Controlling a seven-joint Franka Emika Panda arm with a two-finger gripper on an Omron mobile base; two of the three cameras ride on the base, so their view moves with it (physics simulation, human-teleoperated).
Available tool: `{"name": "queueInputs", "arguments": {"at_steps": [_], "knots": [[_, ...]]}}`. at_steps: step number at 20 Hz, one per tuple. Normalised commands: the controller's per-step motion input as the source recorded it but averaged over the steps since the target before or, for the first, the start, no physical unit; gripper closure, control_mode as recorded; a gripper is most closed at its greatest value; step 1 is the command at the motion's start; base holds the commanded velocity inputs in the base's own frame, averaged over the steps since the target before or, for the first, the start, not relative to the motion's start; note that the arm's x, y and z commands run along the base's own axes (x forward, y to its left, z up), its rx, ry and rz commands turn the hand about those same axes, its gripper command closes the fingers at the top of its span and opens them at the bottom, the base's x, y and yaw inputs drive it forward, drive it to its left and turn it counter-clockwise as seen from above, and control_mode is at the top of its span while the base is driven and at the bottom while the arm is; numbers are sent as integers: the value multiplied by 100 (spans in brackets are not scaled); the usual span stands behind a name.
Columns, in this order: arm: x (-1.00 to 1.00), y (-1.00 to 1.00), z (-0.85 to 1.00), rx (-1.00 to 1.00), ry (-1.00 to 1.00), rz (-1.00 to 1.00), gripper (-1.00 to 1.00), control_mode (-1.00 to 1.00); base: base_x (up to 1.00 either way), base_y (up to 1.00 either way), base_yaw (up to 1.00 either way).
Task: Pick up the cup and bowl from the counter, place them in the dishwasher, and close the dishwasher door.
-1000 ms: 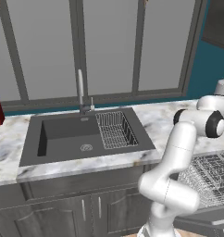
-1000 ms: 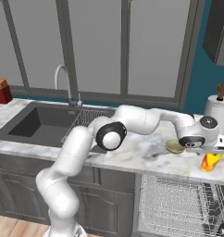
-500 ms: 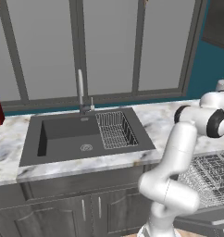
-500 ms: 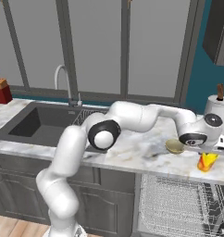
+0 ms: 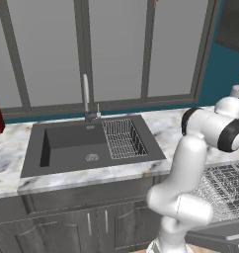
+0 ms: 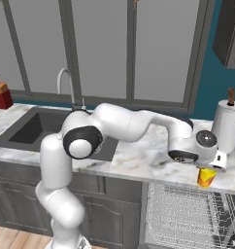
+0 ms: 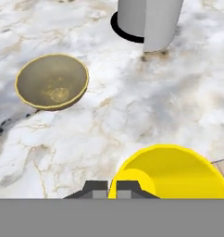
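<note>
1. The yellow cup (image 7: 171, 173) hangs in the air near the counter (image 7: 146, 106) edge, your gripper (image 7: 112, 189) clamped on its rim.
2. The olive bowl (image 7: 52, 82) waits untouched on the marble, well apart.
3. You have the dishwasher (image 6: 187, 219) rack empty below and its door open; nothing is loaded yet.

One yellow cup (image 7: 171, 172) right at the claw (image 7: 112, 189), rim pinched between its closed tips. One olive bowl (image 7: 52, 82) ahead and to the left. One grey paper-towel roll (image 7: 148, 21) farther ahead. One sink (image 5: 92, 143), one faucet (image 5: 86, 96), one wire basket (image 5: 122, 138), one dishwasher rack (image 6: 187, 219) below.
</note>
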Motion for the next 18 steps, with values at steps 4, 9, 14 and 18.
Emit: {"name": "queueInputs", "arguments": {"at_steps": [4, 9, 14, 18], "knots": [[-34, 7, 23, 4, -10, -19, 100, -100, 0, 0, 0], [-43, 0, 10, 23, -9, -24, 100, -100, 0, 0, 0], [-38, 0, 0, 37, -11, -25, 100, -100, 0, 0, 0], [-25, 0, -2, 28, -7, -22, 100, -100, 0, 0, 0]]}}
